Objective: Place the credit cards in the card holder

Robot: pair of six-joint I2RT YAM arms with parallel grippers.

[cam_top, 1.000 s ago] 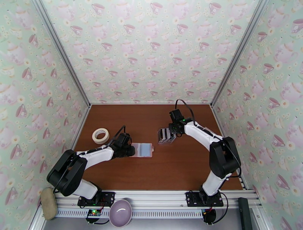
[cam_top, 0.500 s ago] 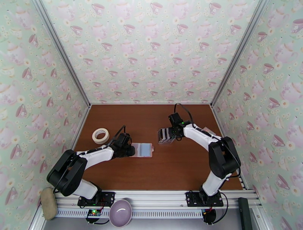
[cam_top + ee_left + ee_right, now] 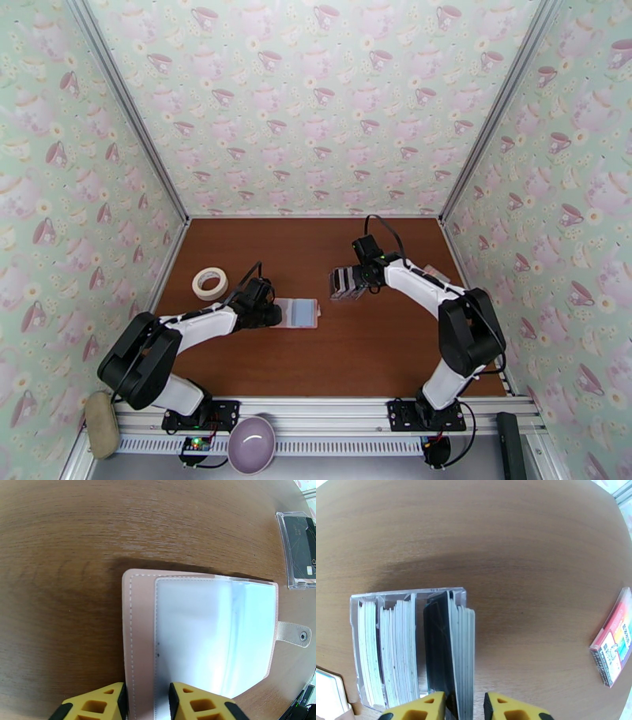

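Your left pincer [image 3: 146, 701] stands slightly released, tips at the near edge of the open pink card holder [image 3: 205, 638], which lies flat on the table [image 3: 79, 539] ahead of it. Your right pincer [image 3: 464, 707] is partly open around a dark-faced bunch of credit cards [image 3: 452, 645] standing in the clear box [image 3: 395, 594] right before it.

Pink card holder [image 3: 138, 630], wood-grain brown table [image 3: 59, 539]
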